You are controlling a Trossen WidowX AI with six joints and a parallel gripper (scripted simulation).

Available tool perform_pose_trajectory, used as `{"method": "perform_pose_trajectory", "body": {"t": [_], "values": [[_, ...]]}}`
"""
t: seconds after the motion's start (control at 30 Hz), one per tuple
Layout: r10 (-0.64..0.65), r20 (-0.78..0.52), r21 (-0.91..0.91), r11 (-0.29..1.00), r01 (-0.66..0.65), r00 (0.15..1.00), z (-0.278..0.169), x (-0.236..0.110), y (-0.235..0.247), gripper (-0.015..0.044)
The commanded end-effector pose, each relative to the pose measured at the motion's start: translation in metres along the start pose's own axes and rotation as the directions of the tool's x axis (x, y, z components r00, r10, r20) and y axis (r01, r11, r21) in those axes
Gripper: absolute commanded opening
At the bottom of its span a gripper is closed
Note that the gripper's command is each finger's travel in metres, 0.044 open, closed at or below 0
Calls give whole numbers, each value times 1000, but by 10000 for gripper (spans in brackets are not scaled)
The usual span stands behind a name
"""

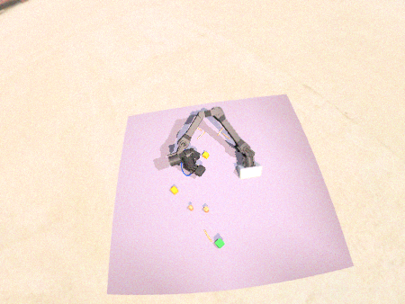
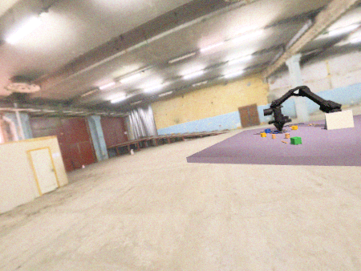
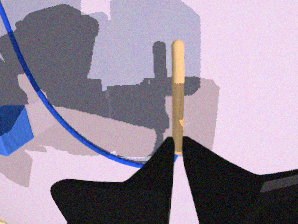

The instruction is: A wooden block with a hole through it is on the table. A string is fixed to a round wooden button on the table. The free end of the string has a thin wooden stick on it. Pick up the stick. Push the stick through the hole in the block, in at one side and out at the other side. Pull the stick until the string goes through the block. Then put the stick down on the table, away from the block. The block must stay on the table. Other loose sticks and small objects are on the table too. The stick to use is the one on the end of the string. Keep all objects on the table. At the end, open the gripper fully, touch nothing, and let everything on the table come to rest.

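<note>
My gripper (image 3: 177, 142) (image 2: 280, 130) is shut on one end of the thin wooden stick (image 3: 178, 62). The stick points away from the fingertips in the wrist view, with its shadow beside it on the table. The blue string (image 3: 70, 131) (image 1: 184, 172) meets the stick at the fingertips and curves off to the upper left of the wrist view. In the top view the arm hides the fingertips and the stick. I cannot make out the block with the hole or the round button in any view.
A blue block (image 3: 15, 131) (image 2: 267, 131) lies near the gripper. Yellow blocks (image 1: 205, 155) (image 1: 175, 190), two small orange objects (image 1: 191, 207) (image 1: 206, 209), a green cube (image 1: 219, 243) (image 2: 296, 140) and loose sticks (image 1: 207, 236) (image 1: 220, 131) lie on the pink table (image 1: 288, 225).
</note>
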State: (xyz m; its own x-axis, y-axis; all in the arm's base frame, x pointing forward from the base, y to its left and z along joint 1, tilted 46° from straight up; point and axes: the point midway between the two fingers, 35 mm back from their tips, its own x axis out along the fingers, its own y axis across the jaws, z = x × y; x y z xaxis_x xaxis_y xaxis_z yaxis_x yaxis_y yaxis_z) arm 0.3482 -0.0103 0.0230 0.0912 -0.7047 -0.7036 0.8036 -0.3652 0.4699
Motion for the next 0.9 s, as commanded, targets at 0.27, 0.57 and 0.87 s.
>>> {"method": "perform_pose_trajectory", "body": {"t": [0.27, 0.57, 0.87], "values": [[6, -2, 2, 1000, -6, 1000, 17, -2, 2, 0], [6, -2, 1, 1000, -6, 1000, 29, -2, 2, 0], [6, -1, 1, 1000, -6, 1000, 40, -2, 1, 0]]}}
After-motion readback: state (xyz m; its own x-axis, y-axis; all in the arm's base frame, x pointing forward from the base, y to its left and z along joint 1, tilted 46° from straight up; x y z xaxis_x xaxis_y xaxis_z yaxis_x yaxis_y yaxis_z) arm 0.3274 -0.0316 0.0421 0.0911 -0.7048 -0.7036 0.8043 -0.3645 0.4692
